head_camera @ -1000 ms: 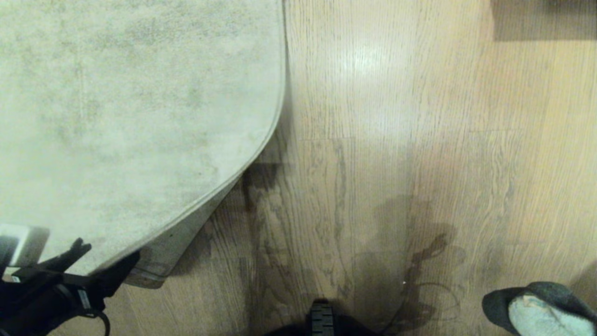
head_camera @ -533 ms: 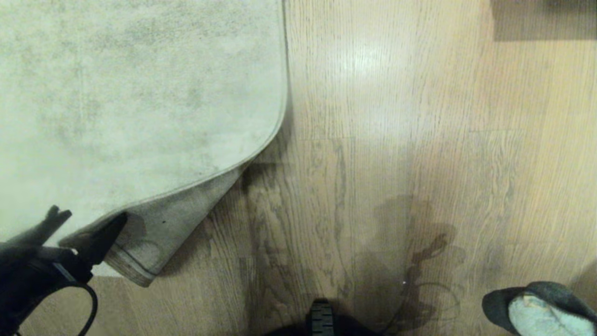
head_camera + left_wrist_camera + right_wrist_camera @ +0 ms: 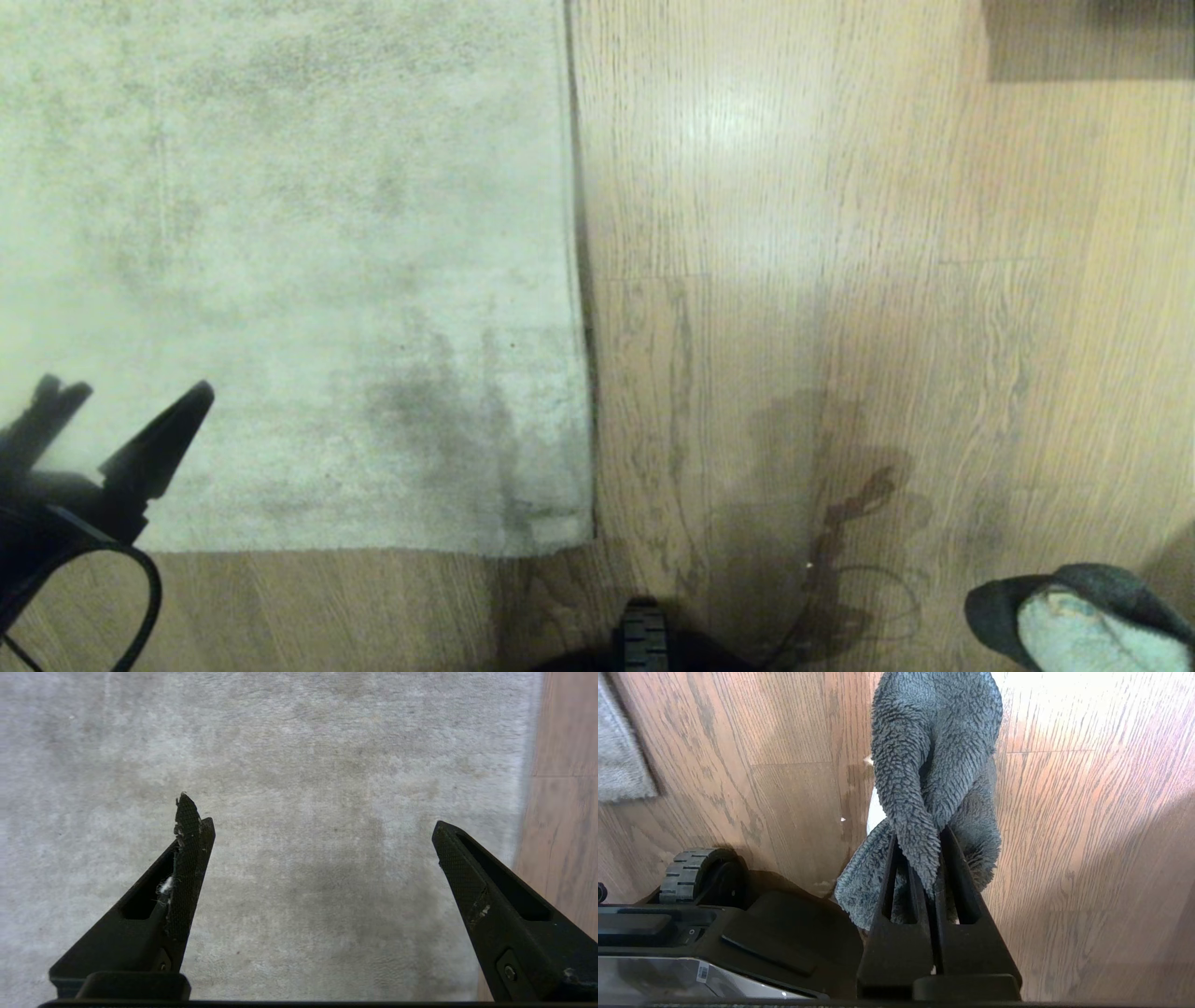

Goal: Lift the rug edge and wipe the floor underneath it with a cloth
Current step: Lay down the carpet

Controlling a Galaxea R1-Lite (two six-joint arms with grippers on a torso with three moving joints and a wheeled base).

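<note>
Rug edge [image 3: 581, 373] lying flat on floor [image 3: 840, 280], left pincer [image 3: 117, 415] hanging wide open and empty over it.
Right pincer [image 3: 931, 858] is sitting clamped tight on the cloth [image 3: 934, 765] above bare floor, well right of the rug; in the head view the cloth is showing at the lower right corner. Robot base wheel [image 3: 691, 872] is showing beside it.

Wood-grain floor [image 3: 840, 280] carries the flat rug edge [image 3: 579, 373].
</note>
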